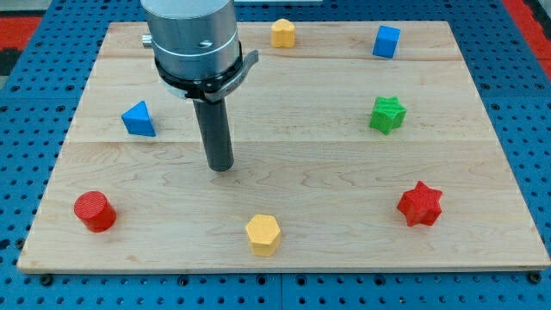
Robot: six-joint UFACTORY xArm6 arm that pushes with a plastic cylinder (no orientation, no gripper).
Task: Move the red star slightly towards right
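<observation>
The red star (pixel 420 204) lies on the wooden board (pixel 344 172) at the lower right. My tip (pixel 221 167) rests on the board near the middle-left, far to the left of the red star and a little above its level. Nothing touches the tip. The arm's grey body hangs over the board's top left.
A green star (pixel 386 114) sits above the red star. A blue cube (pixel 386 41) is at the top right, a yellow heart (pixel 282 33) at the top middle, a blue triangle (pixel 138 119) at the left, a red cylinder (pixel 94 211) at the lower left, and a yellow hexagon (pixel 263 233) at the bottom middle.
</observation>
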